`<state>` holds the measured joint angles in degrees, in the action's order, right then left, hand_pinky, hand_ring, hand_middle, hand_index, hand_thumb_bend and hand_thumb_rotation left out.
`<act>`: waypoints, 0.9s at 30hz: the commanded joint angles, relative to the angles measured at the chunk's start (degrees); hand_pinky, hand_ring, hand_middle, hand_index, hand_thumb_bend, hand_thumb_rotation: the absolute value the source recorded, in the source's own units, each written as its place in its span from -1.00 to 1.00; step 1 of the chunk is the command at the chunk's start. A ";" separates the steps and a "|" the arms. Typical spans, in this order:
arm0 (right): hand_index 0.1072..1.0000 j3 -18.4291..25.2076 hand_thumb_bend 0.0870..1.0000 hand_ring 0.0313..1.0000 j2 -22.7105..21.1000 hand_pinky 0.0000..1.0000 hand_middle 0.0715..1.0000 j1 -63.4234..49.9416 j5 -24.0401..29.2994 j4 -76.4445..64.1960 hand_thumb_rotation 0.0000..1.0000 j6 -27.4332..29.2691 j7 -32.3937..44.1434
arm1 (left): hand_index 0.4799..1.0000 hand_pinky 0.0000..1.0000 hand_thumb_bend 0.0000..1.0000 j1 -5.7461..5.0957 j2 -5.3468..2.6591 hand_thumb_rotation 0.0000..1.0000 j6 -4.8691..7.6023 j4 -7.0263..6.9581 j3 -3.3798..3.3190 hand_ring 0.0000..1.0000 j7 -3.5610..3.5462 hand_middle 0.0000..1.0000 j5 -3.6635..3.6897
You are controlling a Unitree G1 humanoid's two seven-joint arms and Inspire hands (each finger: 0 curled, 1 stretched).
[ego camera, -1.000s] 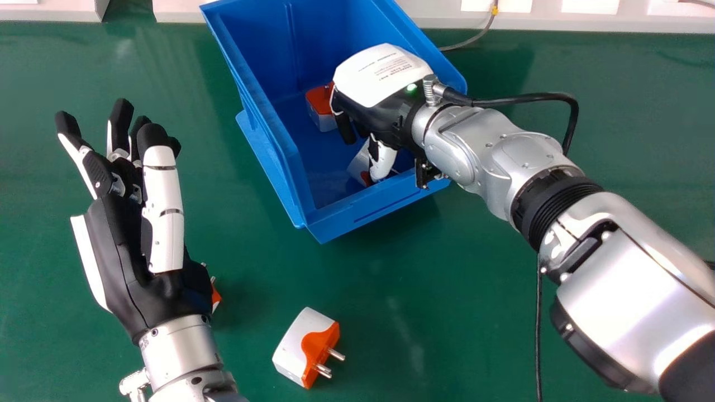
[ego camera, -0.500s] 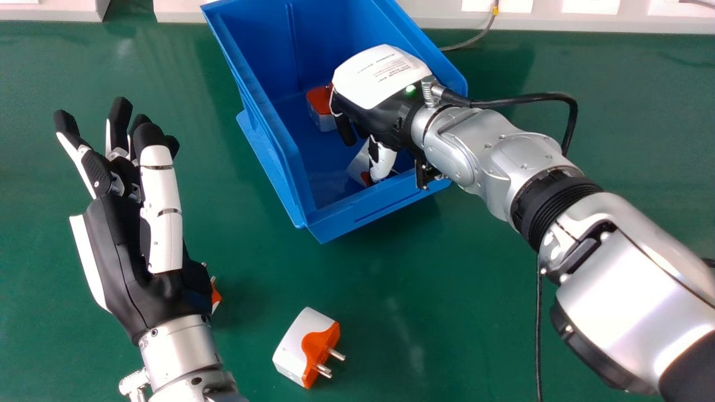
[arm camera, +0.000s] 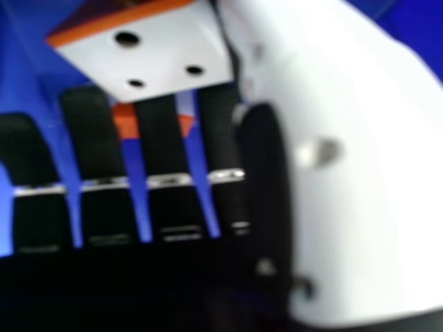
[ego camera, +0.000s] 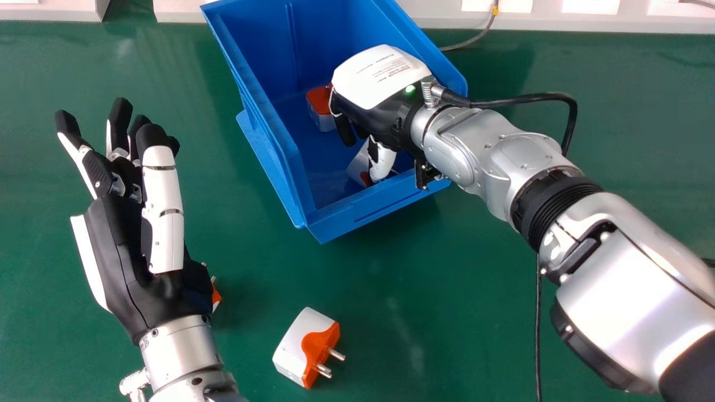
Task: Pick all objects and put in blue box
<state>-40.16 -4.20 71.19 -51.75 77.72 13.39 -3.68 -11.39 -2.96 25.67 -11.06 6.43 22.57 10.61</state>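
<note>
Green table (ego camera: 435, 268), with blue box (ego camera: 329, 223) on top. Over the table, left hand (ego camera: 123, 245), relaxed. Down in the box, right hand (ego camera: 380, 75), closed, fingers curled. Just beside its thumb, a plug (ego camera: 356, 163); farther in, another (ego camera: 320, 106). On the table, a third (ego camera: 299, 346), plus a fourth (ego camera: 216, 297), partly hidden.

This looks like a lab or workshop bench, judging by the green work surface (ego camera: 447, 312) under the blue box (ego camera: 335, 222), the pale ledge (ego camera: 631, 23) beyond it and the grey cable (ego camera: 469, 42) at its right.
</note>
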 commanded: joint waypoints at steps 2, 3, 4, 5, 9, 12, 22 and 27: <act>-0.07 1.11 -0.09 -0.16 -0.83 -0.30 0.00 1.58 1.43 -1.23 -1.00 0.04 -2.27 | 0.72 0.76 -0.22 0.28 -5.71 0.06 1.24 -0.90 0.33 0.87 -0.29 0.89 -0.56; 0.11 1.27 0.15 -0.02 -1.03 -0.17 0.13 1.56 1.58 -1.35 -0.95 -0.27 -2.01 | 0.72 0.76 -0.22 0.19 -5.77 0.06 1.04 -1.10 0.40 0.87 -0.18 0.89 -0.65; 0.31 1.48 0.36 0.19 -1.12 -0.02 0.32 1.66 1.82 -1.41 -0.81 -0.73 -1.22 | 0.72 0.76 -0.21 0.08 -5.80 0.07 0.92 -1.24 0.46 0.87 -0.11 0.89 -0.73; 0.43 1.86 0.45 0.35 -1.24 0.12 0.46 1.72 2.19 -1.54 -0.68 -0.97 -0.68 | 0.72 0.76 -0.20 -0.03 -5.85 0.07 0.76 -1.43 0.53 0.87 -0.06 0.88 -0.66; 0.73 2.39 0.63 0.69 -2.36 0.44 0.81 1.16 2.78 -2.83 -0.22 -1.08 -3.17 | 0.71 0.78 -0.21 -0.24 -5.78 0.05 0.94 -1.50 0.51 0.88 -0.38 0.89 -0.04; 0.79 2.57 0.61 0.73 -3.26 0.49 0.87 0.79 2.96 -3.69 -0.03 -0.53 -4.04 | 0.73 0.79 -0.21 -0.21 -5.41 0.05 0.99 -1.39 0.36 0.88 -0.85 0.89 0.39; 0.78 2.15 0.63 0.73 -4.19 0.51 0.85 0.05 2.42 -4.04 0.06 -0.24 -5.86 | 0.73 0.80 -0.21 -0.19 -5.38 0.04 1.37 -0.91 0.01 0.88 -1.93 0.89 0.72; 0.77 2.21 0.63 0.72 -4.11 0.50 0.84 0.31 2.54 -4.02 0.06 -0.37 -5.65 | 0.74 0.79 -0.20 -0.34 -5.48 0.04 1.17 -1.15 0.10 0.88 -1.66 0.89 0.34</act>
<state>-38.36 -7.23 70.17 -49.82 74.63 13.37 -8.10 -11.46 -2.96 25.66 -11.24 6.34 21.18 11.32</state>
